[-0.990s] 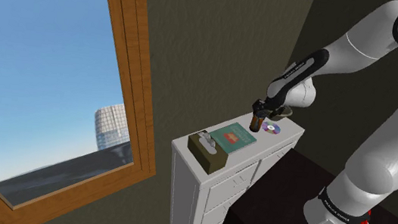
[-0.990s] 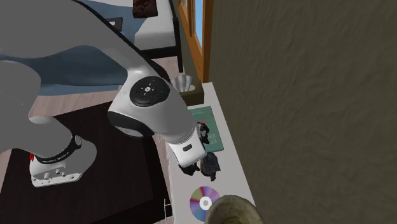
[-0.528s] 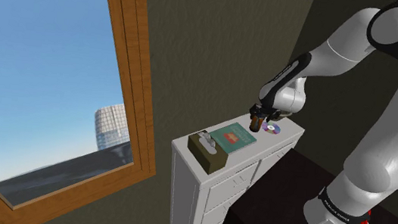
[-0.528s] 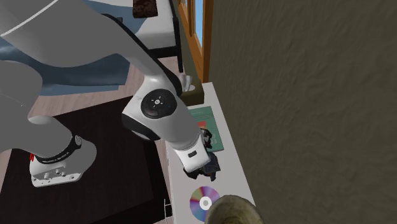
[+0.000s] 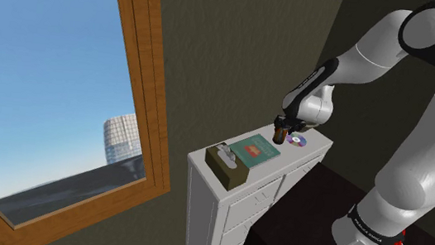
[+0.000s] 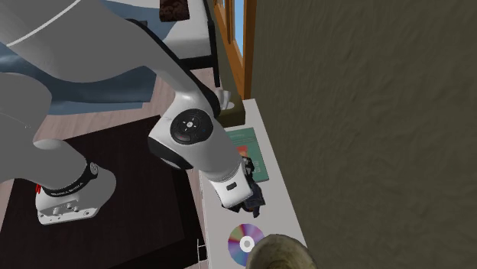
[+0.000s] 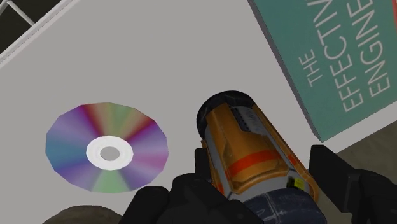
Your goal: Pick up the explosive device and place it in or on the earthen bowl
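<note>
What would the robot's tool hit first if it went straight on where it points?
Probably the white dresser top, between the rainbow disc and the teal book; the orange cylinder in the tool would touch first.

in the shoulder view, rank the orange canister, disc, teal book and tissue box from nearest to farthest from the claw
1. orange canister, clasped in the claw
2. disc and teal book, on either side of the claw on the white dresser: too close to call
3. tissue box, at the dresser's end toward the shoulder view's left
</note>
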